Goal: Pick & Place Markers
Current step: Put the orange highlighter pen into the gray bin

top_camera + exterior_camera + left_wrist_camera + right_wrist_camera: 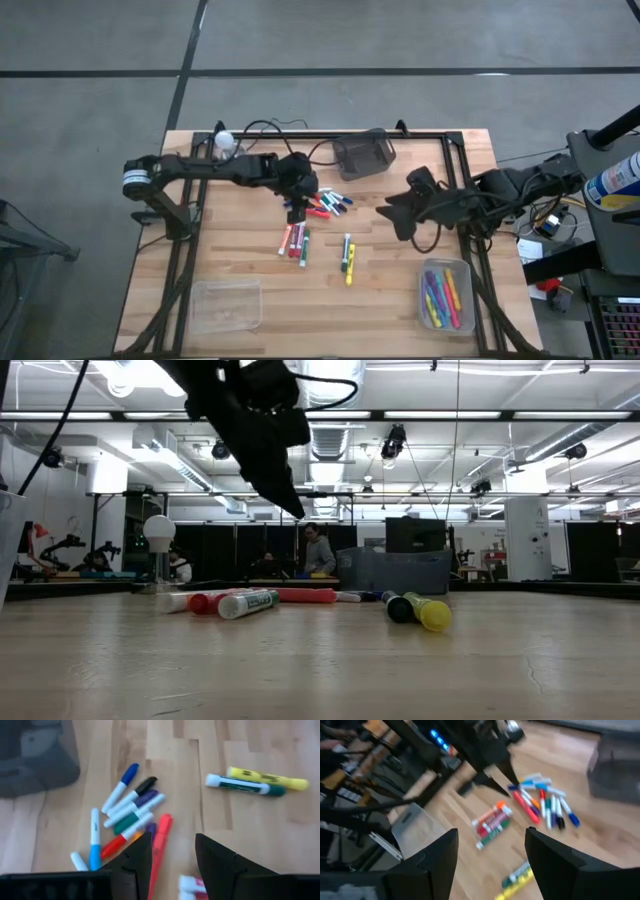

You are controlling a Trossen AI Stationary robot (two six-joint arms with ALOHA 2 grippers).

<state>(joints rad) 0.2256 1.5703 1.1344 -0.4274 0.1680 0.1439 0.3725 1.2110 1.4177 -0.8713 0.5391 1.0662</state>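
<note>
The left gripper [296, 207] hangs above the desk [260, 270] with its jaws apart and nothing between them, over the edge of a fan of thin markers [131, 809]. A red marker [160, 845] lies directly under the gap between the jaws. Just beyond them sits a small cluster of thicker markers [294, 240], and further out a green and a yellow marker [348, 257] lie side by side. The dark mesh bin [363, 153] stands past the fan. The right gripper [395, 214] hovers off to the side, its jaws apart and empty, well apart from the loose markers. Near it, a clear tray [446, 295] holds more markers. Another clear tray [226, 305] sits at the desk's other corner.
</note>
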